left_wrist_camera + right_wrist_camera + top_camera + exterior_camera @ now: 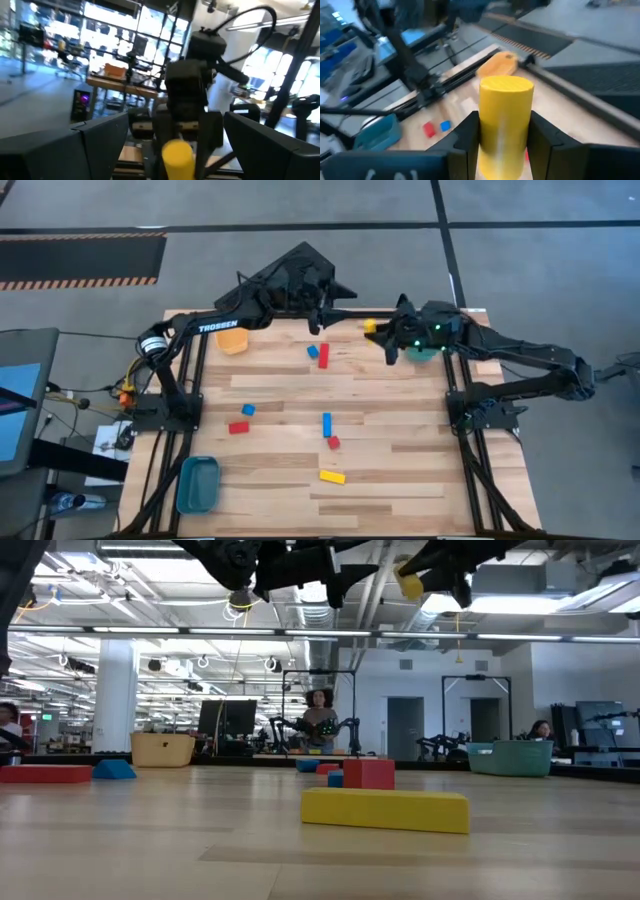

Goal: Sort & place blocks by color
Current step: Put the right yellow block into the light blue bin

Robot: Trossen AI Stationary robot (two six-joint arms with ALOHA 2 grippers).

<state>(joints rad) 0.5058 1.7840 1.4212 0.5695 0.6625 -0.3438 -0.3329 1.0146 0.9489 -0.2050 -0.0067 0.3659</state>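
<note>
Two grippers are hanging in the air over the far edge of the table (400, 470), facing each other. Going from left to right in the high view, a blue bin (197, 484) is lying at the near left corner, and an orange bin (232, 338) is sitting at the far left under the left arm. Between them a small blue block (248, 410) is lying just beside a red bar (238, 427). The left gripper (330, 308) is hovering above the far edge with its fingers (55, 152) spread wide and holding nothing; its wrist view is looking straight at the other gripper and its load. Below it on the wood, a blue block (312, 352) and a red bar (323, 357) are lying side by side. Nearer the middle, a blue bar (326, 424) is resting just beside a small red cube (334, 442), and a yellow bar (332, 476) is lying toward the near edge; in the low view that yellow bar is filling the foreground with the red cube behind it. The right gripper (376, 330) is clamping a yellow cylinder block (505, 120) between its two fingers (465, 137), the jaws about a third open around it, and the block is held upright well above the table. A green bin (425, 352) is sitting beneath the right arm at the far right.
</note>
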